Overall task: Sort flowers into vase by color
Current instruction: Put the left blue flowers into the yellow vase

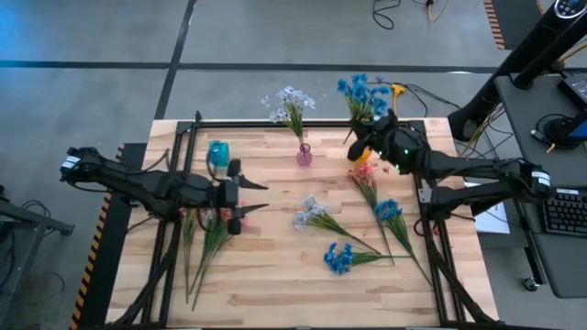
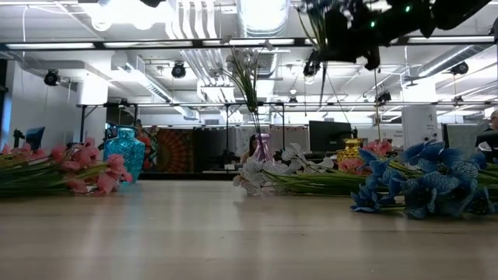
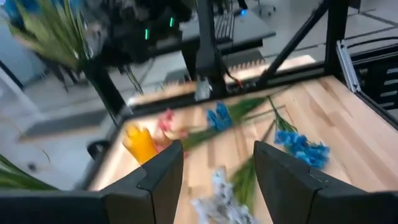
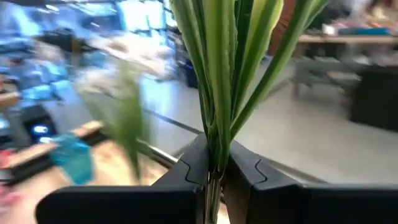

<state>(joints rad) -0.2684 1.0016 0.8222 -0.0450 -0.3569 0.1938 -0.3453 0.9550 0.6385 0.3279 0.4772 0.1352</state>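
Your right gripper point(image 1: 356, 147) pinches the blue spray point(image 1: 360, 94) over the yellow vase point(image 3: 140, 143); your left gripper point(image 1: 259, 196) hangs half-open, empty.

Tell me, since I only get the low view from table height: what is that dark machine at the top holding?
Observer: That is the right gripper, shut on the green stems of a blue flower spray. The right wrist view shows its fingers pinching them.
Operator: Is there a second arm?
Observer: Yes. Seen from above, the left gripper hangs open and empty over the table's left half.
Operator: How many blue ones lie loose on the table?
Observer: Two loose blue sprays, both on the right half.
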